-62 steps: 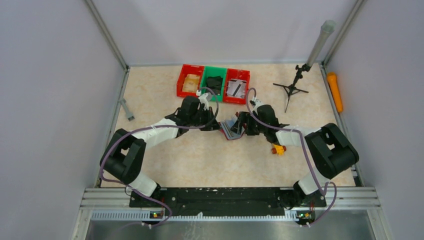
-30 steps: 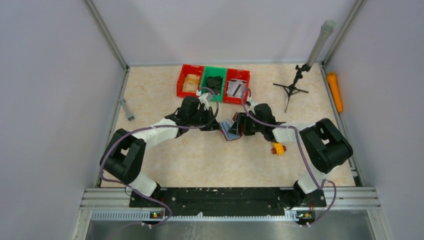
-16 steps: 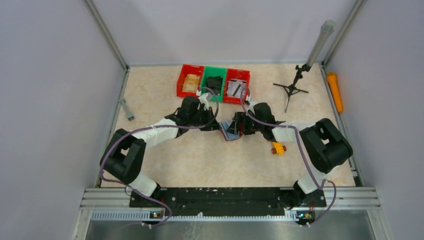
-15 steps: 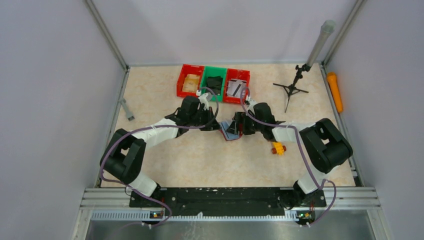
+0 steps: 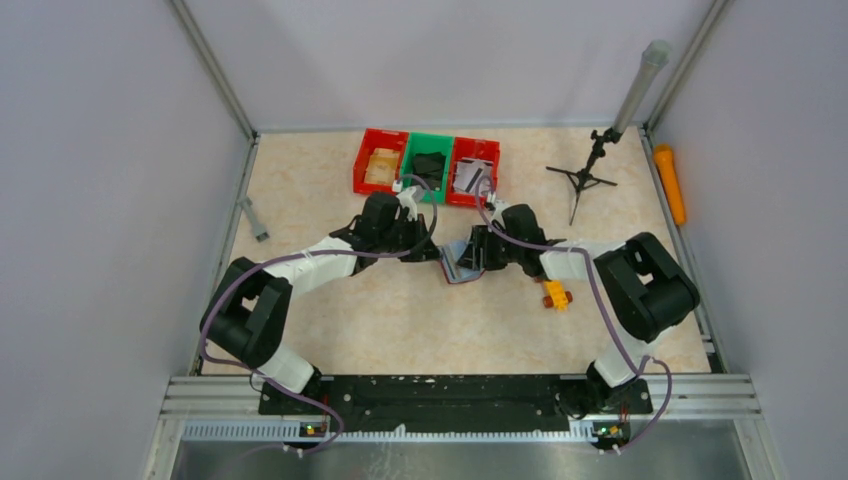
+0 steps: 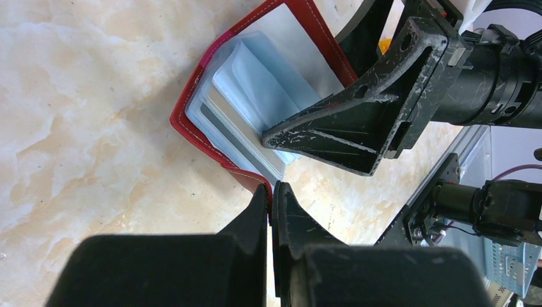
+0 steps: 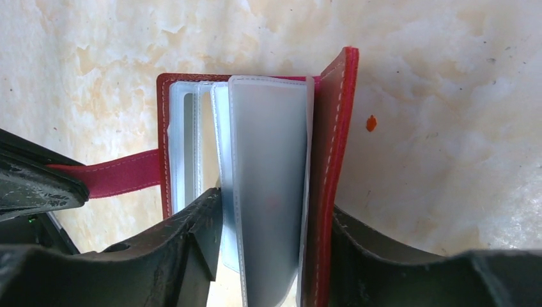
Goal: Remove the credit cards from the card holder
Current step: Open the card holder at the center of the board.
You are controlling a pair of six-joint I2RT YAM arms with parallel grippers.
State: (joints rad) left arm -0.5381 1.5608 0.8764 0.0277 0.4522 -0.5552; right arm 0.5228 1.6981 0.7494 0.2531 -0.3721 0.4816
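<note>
The card holder (image 5: 456,268), dark red with shiny silvery-blue sleeves, lies open on the table between both arms. My left gripper (image 6: 271,192) is shut on the holder's red strap end (image 6: 252,179), and in the top view it (image 5: 437,254) sits just left of the holder. My right gripper (image 7: 271,217) straddles a bunch of sleeves (image 7: 268,160) and the upright red cover (image 7: 335,128); one finger presses the sleeves, the other the cover. I cannot make out the credit cards apart from the sleeves.
Two red bins (image 5: 378,160) (image 5: 474,172) and a green bin (image 5: 428,163) stand behind the arms. A small tripod (image 5: 585,180) and an orange cylinder (image 5: 669,182) are at the back right. A yellow-orange block (image 5: 555,295) lies by the right arm, and a grey tool (image 5: 254,218) at the left.
My right gripper has pushed a little further left onto the card holder and its jaws have narrowed around the sleeves and cover. The left arm has held still.
</note>
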